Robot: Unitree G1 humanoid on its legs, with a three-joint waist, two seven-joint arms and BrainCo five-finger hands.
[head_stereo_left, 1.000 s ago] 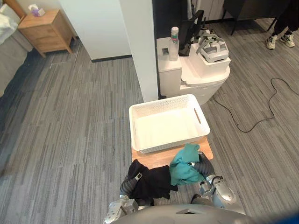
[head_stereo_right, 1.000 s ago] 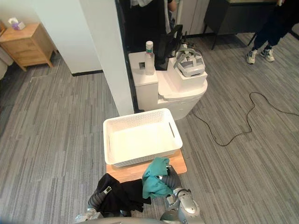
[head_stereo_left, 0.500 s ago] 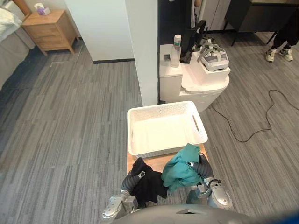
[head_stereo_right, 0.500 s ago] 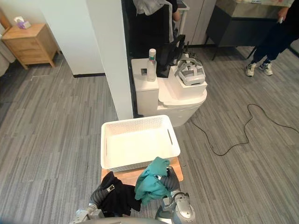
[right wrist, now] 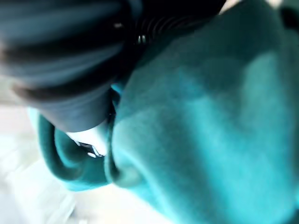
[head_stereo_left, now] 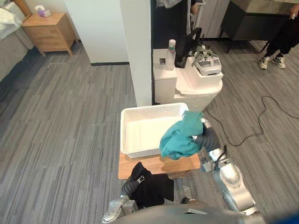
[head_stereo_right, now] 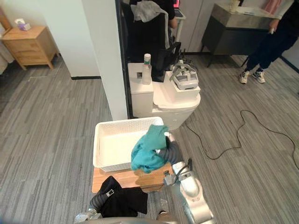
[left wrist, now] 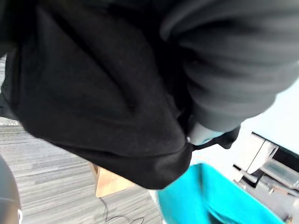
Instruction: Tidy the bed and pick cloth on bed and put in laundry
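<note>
A teal cloth [head_stereo_left: 179, 138] hangs bunched in my right hand [head_stereo_left: 208, 136], which is shut on it and holds it above the right half of the white laundry basket [head_stereo_left: 124, 136]. The same teal cloth [right wrist: 210, 116] covers the fingers in the right wrist view. The basket stands on a low wooden table [head_stereo_left: 140, 169] and looks empty inside. A black cloth [head_stereo_left: 155, 189] is bunched in my left hand [head_stereo_left: 130, 184], low in front of the table's near edge. The black cloth [left wrist: 93, 93] drapes over the fingers in the left wrist view.
A white pillar [head_stereo_left: 138, 46] rises just behind the basket. Beside it a white pedestal [head_stereo_left: 196, 84] carries a bottle [head_stereo_left: 171, 49] and a headset [head_stereo_left: 208, 63]. A wooden nightstand [head_stereo_left: 49, 25] and the bed's corner [head_stereo_left: 9, 32] are at far left. A person [head_stereo_left: 280, 42] stands far right.
My right hand has raised the teal cloth from the table's front edge up and forward over the basket. The left hand with the black cloth stays low. The camera shifted slightly.
</note>
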